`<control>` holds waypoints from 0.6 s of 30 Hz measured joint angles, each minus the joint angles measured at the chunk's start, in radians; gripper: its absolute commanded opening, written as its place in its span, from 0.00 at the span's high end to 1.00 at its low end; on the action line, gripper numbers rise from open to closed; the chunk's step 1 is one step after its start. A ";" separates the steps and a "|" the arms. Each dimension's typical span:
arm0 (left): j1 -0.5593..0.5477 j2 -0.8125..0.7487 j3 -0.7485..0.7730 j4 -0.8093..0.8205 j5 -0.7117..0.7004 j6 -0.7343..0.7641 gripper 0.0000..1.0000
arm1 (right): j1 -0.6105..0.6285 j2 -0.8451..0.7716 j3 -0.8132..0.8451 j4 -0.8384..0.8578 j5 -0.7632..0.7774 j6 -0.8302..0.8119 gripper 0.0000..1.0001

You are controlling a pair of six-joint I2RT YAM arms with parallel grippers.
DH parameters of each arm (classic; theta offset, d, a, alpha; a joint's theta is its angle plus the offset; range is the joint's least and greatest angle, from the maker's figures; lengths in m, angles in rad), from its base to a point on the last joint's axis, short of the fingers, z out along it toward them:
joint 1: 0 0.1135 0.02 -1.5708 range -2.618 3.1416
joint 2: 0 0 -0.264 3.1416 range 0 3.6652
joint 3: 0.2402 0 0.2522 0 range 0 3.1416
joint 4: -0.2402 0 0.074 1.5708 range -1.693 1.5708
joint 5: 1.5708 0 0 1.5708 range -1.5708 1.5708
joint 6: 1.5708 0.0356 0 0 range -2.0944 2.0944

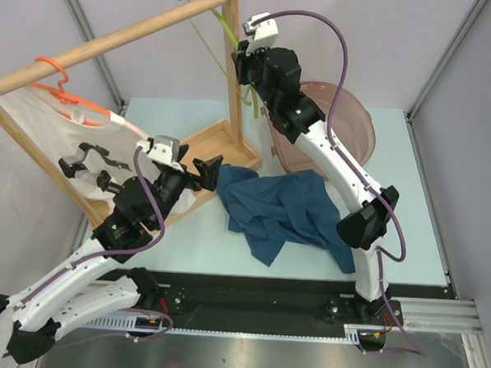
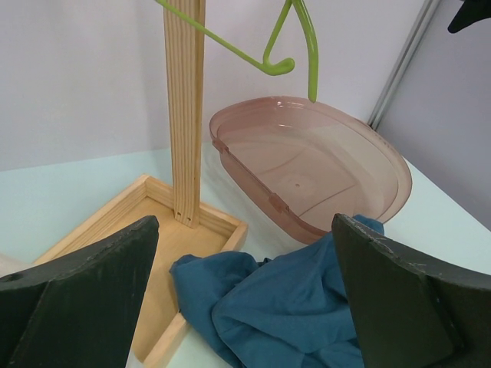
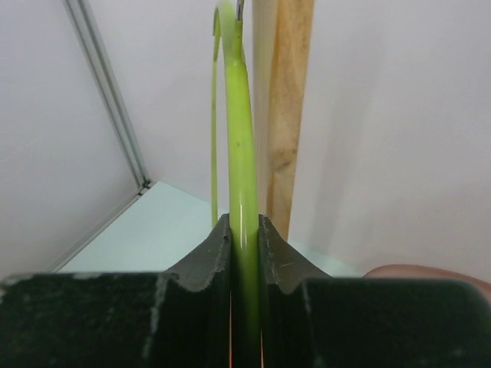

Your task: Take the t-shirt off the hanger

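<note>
The blue t-shirt (image 1: pixel 281 211) lay crumpled on the table (image 1: pixel 379 158), off the bare green hanger (image 3: pixel 242 169), which the right gripper (image 3: pixel 244 230) pinched. The left gripper (image 2: pixel 245 222) hung near the shirt, jaws spread wide. The removal looked done to me.

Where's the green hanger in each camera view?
Top external: green hanger upper centre, beside the wooden post.
Left wrist: hanger top centre, right of the post.
Right wrist: hanger centre, pinched in the right hand.
Shared landmark: the wooden post.
</note>
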 measured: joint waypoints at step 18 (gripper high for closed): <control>0.000 0.031 0.000 -0.001 0.017 -0.007 0.00 | 0.035 -0.003 0.005 -0.060 0.021 0.008 0.01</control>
